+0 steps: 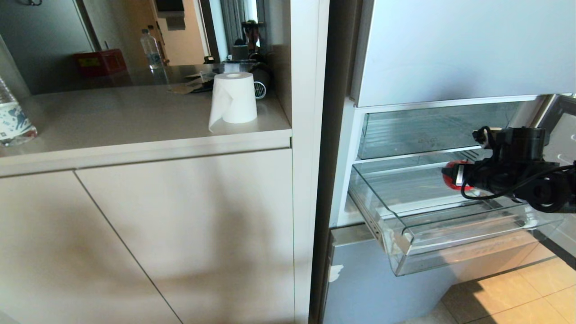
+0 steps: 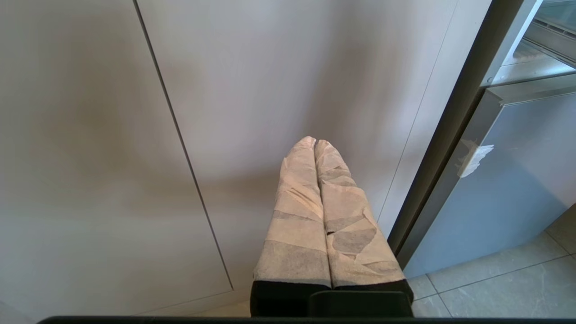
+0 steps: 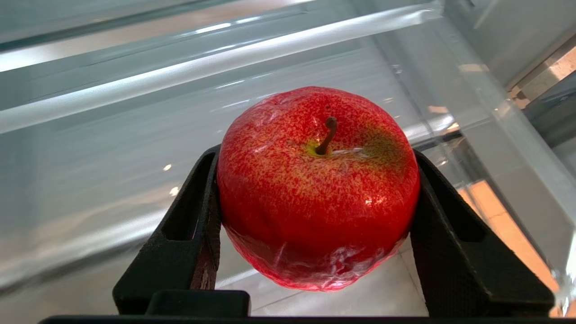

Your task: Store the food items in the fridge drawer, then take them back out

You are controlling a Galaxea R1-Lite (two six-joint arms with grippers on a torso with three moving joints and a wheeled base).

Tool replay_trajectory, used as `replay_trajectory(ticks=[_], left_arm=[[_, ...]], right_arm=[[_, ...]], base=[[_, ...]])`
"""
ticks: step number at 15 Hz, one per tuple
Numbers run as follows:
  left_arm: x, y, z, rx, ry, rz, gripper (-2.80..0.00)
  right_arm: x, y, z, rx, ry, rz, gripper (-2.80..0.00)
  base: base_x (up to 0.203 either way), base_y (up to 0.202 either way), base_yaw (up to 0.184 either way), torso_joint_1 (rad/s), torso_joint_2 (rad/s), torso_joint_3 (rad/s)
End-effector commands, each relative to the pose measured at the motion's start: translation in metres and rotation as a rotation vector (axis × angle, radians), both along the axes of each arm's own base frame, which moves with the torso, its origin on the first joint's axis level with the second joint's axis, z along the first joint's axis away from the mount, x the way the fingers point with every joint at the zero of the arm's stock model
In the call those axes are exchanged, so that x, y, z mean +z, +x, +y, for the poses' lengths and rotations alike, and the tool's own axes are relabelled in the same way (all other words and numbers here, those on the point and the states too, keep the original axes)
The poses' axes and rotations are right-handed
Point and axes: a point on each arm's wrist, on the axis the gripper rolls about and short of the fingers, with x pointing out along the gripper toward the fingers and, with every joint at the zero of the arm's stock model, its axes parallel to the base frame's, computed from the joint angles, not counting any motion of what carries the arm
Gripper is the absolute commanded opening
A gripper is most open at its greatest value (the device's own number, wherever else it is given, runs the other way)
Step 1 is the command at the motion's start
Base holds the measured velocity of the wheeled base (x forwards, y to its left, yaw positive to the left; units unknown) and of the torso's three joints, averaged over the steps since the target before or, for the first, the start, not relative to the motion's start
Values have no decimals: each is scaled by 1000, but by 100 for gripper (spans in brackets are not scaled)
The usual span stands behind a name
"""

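Surface and room: a beige table (image 1: 135,112) spans the left half of the head view, above two flat cabinet doors (image 1: 180,234). The floor (image 1: 517,297) at the lower right is tiled. The pale blue-grey fridge (image 1: 450,49) stands at the right, directly beside the cabinet.

Items on the table, counted: one white paper roll (image 1: 234,98) near the right end; one clear bottle (image 1: 13,117) at the left edge; one further bottle (image 1: 150,48) and one red box (image 1: 100,62) at the far side.

Fridge compartments, counted: two clear drawers. The upper drawer (image 1: 427,130) is pushed in. The fridge drawer (image 1: 405,238) below it is pulled out toward the near side.

Food items in view, counted: one. A red apple (image 3: 317,186) with a short brown stem and a yellow-green patch around the stem.

Right hand (image 3: 315,225): positioned over the fridge drawer, at the right of the head view. Its two black fingers (image 3: 193,225) are clamped on opposite sides of the red apple, which is held above the drawer floor.

Left hand (image 2: 315,144): low down in front of the cabinet doors, to the left of the fridge. Its two tape-wrapped fingers are pressed together with nothing between them.
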Motion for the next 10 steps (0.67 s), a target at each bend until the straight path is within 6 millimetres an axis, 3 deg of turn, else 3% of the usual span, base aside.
replay_trajectory(ticks=[1, 5, 10], left_arm=[[0, 0, 0, -1, 0, 0, -280], [0, 0, 0, 1, 0, 0, -280], [0, 0, 0, 1, 0, 0, -280]], right_arm=[[-17, 17, -9, -16, 2, 23, -280], [-22, 33, -25, -42, -15, 19, -280], [-32, 48, -28, -35, -27, 61, -280]], base=[[0, 0, 0, 0, 0, 0], [0, 0, 0, 0, 0, 0], [0, 0, 0, 0, 0, 0]])
